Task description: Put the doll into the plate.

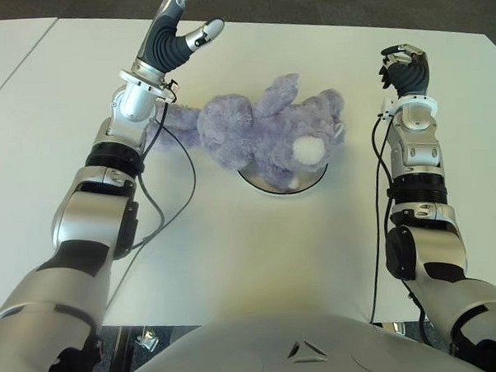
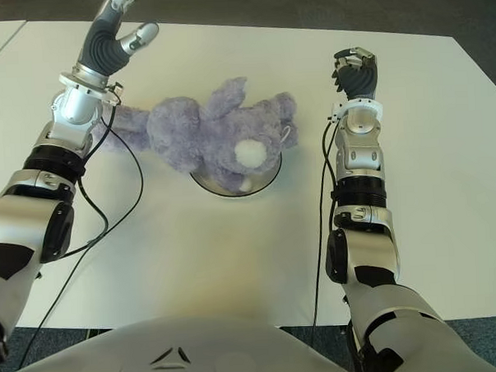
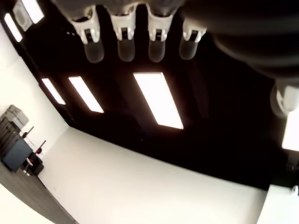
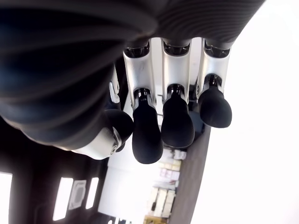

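A purple plush doll (image 1: 262, 132) with a white tail lies on its side across a round shiny plate (image 1: 312, 180) in the middle of the table; its body covers most of the plate and one limb stretches off to the left. My left hand (image 1: 179, 28) is raised above the table behind the doll's left end, fingers (image 3: 126, 44) spread and holding nothing. My right hand (image 1: 405, 70) shows to the right of the doll, apart from it, its fingers (image 4: 177, 121) curled inward around nothing.
The white table (image 1: 259, 251) spreads all around the plate. Black cables (image 1: 178, 197) run along both arms over the tabletop. A darker floor lies beyond the table's far edge (image 1: 307, 20).
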You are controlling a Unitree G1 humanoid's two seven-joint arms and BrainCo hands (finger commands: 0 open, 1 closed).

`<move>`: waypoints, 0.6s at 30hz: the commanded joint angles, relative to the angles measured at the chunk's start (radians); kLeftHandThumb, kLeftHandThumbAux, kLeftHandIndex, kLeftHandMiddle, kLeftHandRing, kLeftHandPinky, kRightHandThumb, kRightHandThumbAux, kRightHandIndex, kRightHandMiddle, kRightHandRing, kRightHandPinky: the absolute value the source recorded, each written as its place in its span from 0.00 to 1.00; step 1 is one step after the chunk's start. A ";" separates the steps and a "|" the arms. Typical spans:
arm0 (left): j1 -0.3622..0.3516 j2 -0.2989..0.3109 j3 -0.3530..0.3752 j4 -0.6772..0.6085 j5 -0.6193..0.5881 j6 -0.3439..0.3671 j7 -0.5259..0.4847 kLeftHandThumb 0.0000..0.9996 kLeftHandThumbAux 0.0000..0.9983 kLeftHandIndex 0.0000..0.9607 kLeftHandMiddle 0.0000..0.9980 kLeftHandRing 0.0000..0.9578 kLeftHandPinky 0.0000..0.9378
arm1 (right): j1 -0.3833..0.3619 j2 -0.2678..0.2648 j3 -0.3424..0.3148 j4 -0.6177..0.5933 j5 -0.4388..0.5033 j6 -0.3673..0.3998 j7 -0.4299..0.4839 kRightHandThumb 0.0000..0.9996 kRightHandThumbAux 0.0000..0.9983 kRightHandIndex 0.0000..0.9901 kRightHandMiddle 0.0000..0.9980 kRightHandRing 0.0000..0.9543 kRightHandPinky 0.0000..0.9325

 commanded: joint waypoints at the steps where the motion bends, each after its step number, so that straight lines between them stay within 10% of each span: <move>1: -0.027 -0.033 0.051 0.034 -0.084 0.073 -0.053 0.10 0.41 0.00 0.00 0.00 0.00 | -0.002 0.008 0.000 0.024 0.007 -0.011 -0.004 0.72 0.72 0.44 0.72 0.77 0.79; 9: -0.105 -0.094 0.137 0.093 -0.187 0.191 -0.057 0.09 0.53 0.01 0.11 0.12 0.18 | -0.009 0.004 0.000 0.045 0.009 -0.019 0.000 0.72 0.72 0.44 0.72 0.77 0.79; 18: -0.185 -0.093 0.191 0.164 -0.218 0.287 -0.067 0.10 0.61 0.24 0.33 0.36 0.40 | -0.022 0.003 0.000 0.085 0.010 -0.039 -0.001 0.72 0.72 0.44 0.72 0.77 0.80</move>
